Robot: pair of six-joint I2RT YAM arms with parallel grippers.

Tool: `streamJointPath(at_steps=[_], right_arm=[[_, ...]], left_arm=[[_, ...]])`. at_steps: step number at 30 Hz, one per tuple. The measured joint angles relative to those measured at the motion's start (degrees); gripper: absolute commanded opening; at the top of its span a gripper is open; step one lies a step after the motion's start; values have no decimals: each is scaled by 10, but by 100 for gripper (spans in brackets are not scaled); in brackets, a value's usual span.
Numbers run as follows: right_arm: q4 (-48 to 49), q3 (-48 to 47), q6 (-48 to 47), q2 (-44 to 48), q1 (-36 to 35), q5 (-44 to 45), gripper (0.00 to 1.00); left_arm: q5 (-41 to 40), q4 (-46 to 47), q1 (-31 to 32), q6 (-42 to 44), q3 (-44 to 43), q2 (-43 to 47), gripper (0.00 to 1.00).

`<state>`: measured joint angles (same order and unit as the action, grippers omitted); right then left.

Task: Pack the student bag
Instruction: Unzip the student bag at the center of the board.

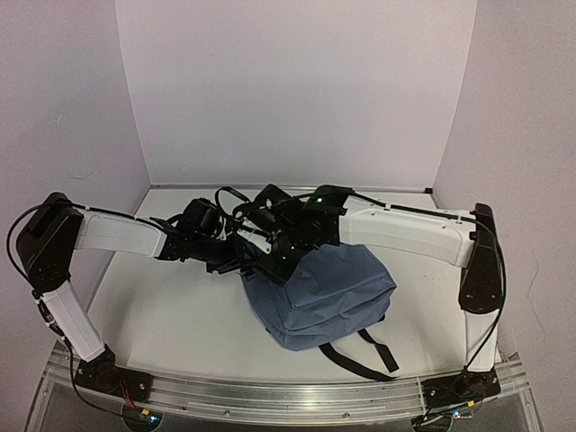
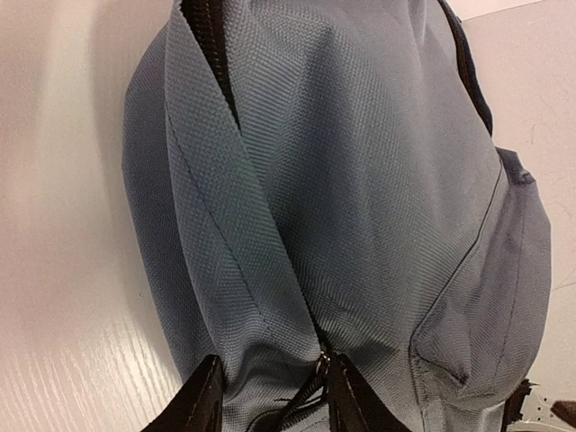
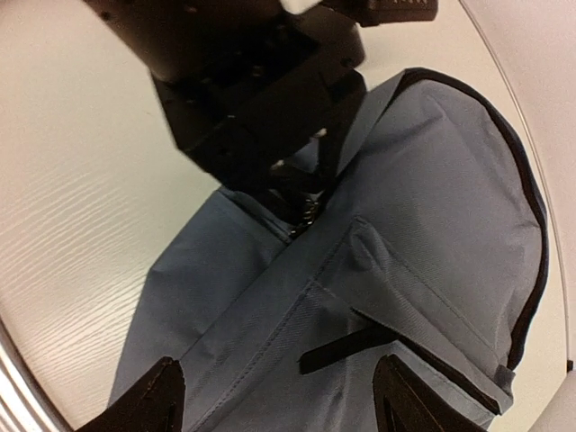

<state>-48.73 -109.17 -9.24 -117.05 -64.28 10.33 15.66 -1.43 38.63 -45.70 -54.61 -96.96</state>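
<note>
Student bag (image 1: 324,297), large soft slate-blue fabric backpack, lies on the white worktop (image 1: 171,315), black straps (image 1: 355,363) nearest you; right pincer (image 3: 279,400) hangs spread above it, left pincer (image 2: 274,400) hangs part open around the black zipper's puller; zip step seemingly in hand, so next hold the seam taut and catch the puller.

Robot lab test cell. Plain white panels (image 1: 297,90) box the table (image 1: 171,315) in at 9, 12 and 3 o'clock, like a purpose-built enclosure. An extruded aluminium rail (image 1: 297,396) runs along the 6 o'clock edge, with the left arm (image 1: 117,234) and right arm (image 1: 414,229) bolted to it at 7 and 5 o'clock. Black cables (image 1: 499,297) run exposed along the arm links. White wood-grain tabletop, flat even light. Prop on it: one student bag (image 1: 324,292), roughly centre.
</note>
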Motion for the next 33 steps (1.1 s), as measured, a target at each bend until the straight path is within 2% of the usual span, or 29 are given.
streamJointPath(at_steps=[4,14,22,27,33], right_arm=[[0,-1,-5,-19,4,36,65],[2,-7,-20,-32,6,92,37],[7,-11,-20,-32,16,95,1],[7,-11,-18,-29,20,91,0],[7,-5,-8,-1,35,57,0]], left_arm=[[-4,0,0,-4,4,7,39],[-5,1,0,-7,8,21,38],[-5,1,0,-7,10,21,38],[-5,1,0,-6,10,21,36],[-8,-1,-2,-5,10,21,17]])
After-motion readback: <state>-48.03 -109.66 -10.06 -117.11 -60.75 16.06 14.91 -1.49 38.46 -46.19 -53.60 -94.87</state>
